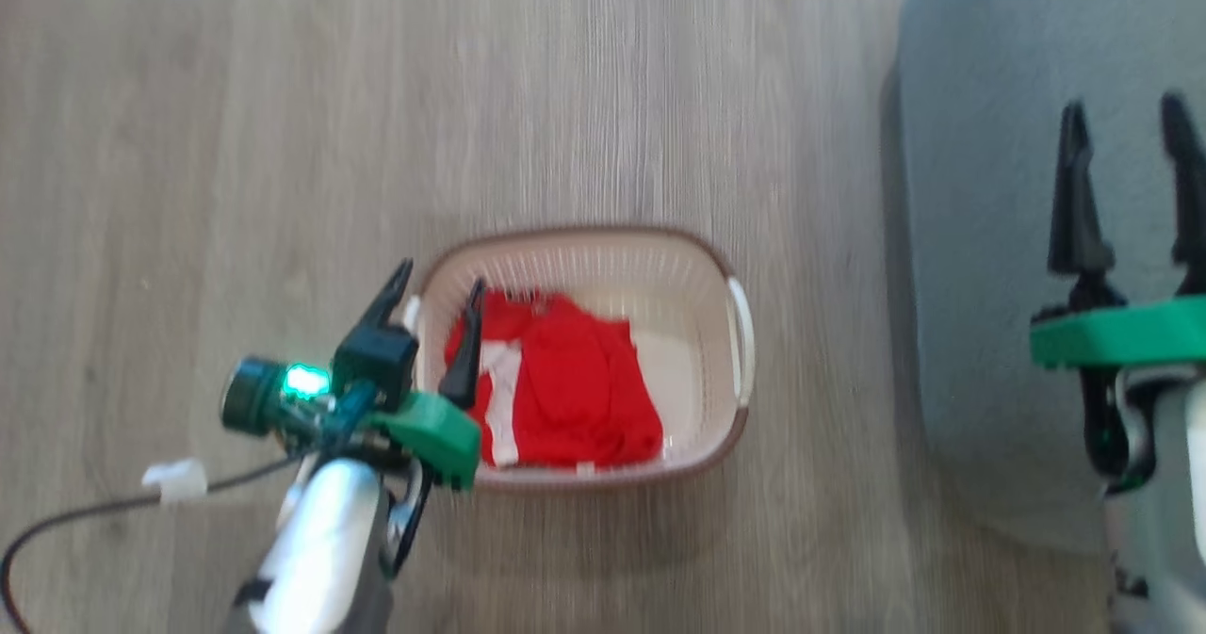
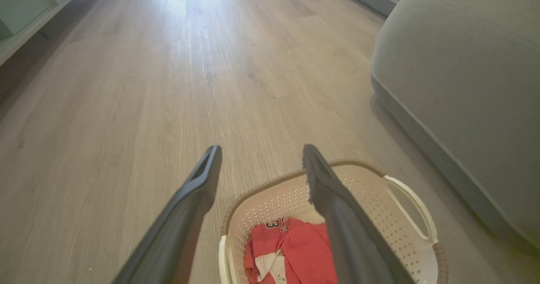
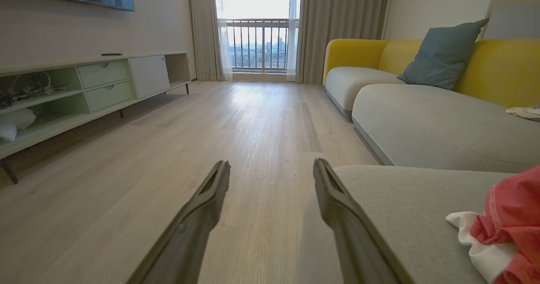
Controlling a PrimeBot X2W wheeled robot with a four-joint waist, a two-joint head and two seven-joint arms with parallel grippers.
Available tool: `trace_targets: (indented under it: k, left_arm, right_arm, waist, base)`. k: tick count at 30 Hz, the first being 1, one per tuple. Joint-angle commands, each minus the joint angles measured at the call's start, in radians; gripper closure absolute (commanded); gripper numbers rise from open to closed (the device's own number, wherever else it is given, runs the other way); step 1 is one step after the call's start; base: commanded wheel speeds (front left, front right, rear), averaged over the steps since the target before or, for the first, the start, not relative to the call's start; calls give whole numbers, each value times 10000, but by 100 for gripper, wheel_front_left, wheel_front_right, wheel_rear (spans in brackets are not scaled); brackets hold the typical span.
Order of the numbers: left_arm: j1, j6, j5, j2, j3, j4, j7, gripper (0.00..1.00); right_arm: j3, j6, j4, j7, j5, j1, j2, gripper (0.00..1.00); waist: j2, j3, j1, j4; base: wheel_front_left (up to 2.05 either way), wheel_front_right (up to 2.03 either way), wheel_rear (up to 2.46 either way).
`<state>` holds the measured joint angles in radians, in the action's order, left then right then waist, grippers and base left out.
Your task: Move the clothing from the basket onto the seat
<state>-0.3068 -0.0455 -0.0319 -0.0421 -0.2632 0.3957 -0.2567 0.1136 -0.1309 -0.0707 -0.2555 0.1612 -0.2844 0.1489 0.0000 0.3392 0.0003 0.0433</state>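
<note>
While poised over the basket's left end, left arm: pale glossy forearm rising from the lower left of the head view, wrist angled up and to the right, green mount at the wrist, left gripper (image 1: 441, 274) pointing across the rim.
Left jaws: spread wide, astride the rim; one long dark finger above the red cloth, the other outside the wall; contact with the cloth not discernible.
Right arm: at the right edge of the head view, green mount under the fingers, right gripper (image 1: 1121, 106) held over the seat's near end, fingers pointing up that view.
Right jaws: spread wide, closed on nothing; floor and grey upholstery visible between them in the right wrist view.
Basket (image 1: 603, 262): cream plastic, rounded rectangle, perforated walls, brown woven-look rim, white loop handles at both ends; standing on the floor, near the seat but apart from it.
Jersey (image 1: 565, 389): bright red, soft, crumpled, white trim, dark digits on a fold; lying in the basket's left half.
Second red garment (image 3: 510, 208): red with white trim and a stitched hem, bunched on the seat.
Seat (image 1: 989, 238): large grey fabric cushion, rounded corner.
Floor (image 1: 283, 144): pale wood-grain planks.
Cable (image 1: 75, 512): dark, with a white tag, hanging from the left wrist beside the forearm.
</note>
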Motion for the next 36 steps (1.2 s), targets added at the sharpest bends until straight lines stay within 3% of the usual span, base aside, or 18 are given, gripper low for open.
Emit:
trace_targets:
  k: [1, 7, 12, 22, 27, 36]
  left_arm:
    - [-426, 51, 141, -99, 188, -84, -51, 0]
    - [-1768, 343, 590, -319, -350, 1210, -51, 0]
    - [-2740, 305, 740, -666, -503, 2501, -51, 0]
    - [-4641, 835, 1531, -1299, -1668, 5866, -51, 0]
    - [-5387, 960, 1471, -1447, -1759, 7231, -51, 0]
    - [-6330, 713, 1521, -1767, -1893, 8584, 24, 0]
  right_arm:
    - [-248, 2, 407, -63, -188, -303, 77, 0]
    - [-364, 2, 981, -63, -504, -925, 250, 0]
    - [-690, 2, 1290, -63, -601, -1188, 46, 0]
    - [-1344, 2, 1829, -63, -1159, -1189, -420, 0]
    - [-1600, 2, 2073, -63, -1226, -1261, -723, 0]
    - [-2111, 2, 2175, -63, -1290, -1386, -959, 0]
  waist:
    - [0, 1370, -3, -222]
    - [0, 2928, -3, -611]
    - [0, 3893, -3, -1246]
    - [0, 5231, -3, -2255]
    - [0, 5715, -3, -2728]
    - [0, 6284, -3, -3290]
  base:
    - [0, 0, 0]
    - [0, 0, 0]
    - [0, 0, 0]
    - [0, 0, 0]
    - [0, 0, 0]
    - [0, 0, 0]
